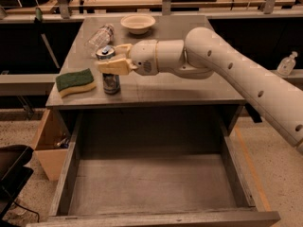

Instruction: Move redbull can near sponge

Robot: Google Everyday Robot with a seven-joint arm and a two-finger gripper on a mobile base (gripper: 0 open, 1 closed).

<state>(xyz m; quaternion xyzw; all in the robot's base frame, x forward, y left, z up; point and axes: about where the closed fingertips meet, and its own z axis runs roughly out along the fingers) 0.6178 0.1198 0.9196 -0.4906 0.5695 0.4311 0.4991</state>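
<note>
Opening around the slim blue-and-silver redbull can near its silver top, the pincer reaches in from the right on its white arm, one tan finger on the near side of the can and one on the far side, letting go of it. The can stands upright at the near left part of the grey counter, just beside the green-topped, yellow-based rectangular sponge, though not touching it. Its base sits on the surface.

Now the danger: this can is tall and narrow, so a finger dragging on it as the grip lets go could topple it. It is also close to the near edge, with the open grey drawer waiting right below. Any nudge further left would shove the sponge.

The count: one can, one sponge, one clear plastic bottle lying at far left, one pale bowl at the far edge, one drawer.
</note>
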